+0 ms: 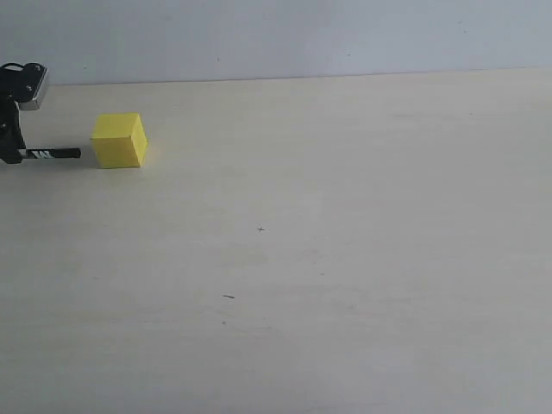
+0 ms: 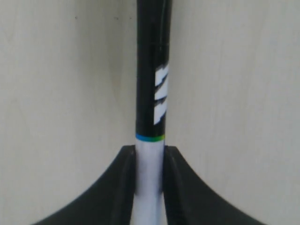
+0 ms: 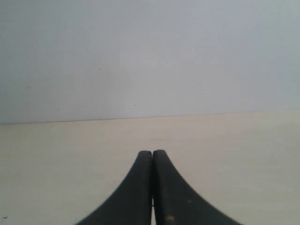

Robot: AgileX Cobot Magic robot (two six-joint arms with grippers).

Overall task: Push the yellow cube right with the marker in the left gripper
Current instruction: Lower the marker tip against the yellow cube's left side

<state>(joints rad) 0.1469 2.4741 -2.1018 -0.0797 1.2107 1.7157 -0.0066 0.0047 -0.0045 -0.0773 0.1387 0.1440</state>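
The yellow cube (image 1: 119, 140) rests on the pale table at the far left of the exterior view. Just left of it, the marker (image 1: 53, 154) lies level, its black tip pointing at the cube with a small gap between them. My left gripper (image 1: 10, 155) is shut on the marker at the frame's left edge. In the left wrist view the marker (image 2: 152, 79) runs straight out from the left gripper (image 2: 150, 154), whose fingers clamp the white barrel; the cube is out of that view. My right gripper (image 3: 152, 154) is shut and holds nothing, seen only in its own wrist view.
The pale table (image 1: 328, 259) stretches wide to the right of the cube, with only a few tiny dark specks (image 1: 228, 297). A white wall (image 1: 276, 34) stands behind the table's far edge.
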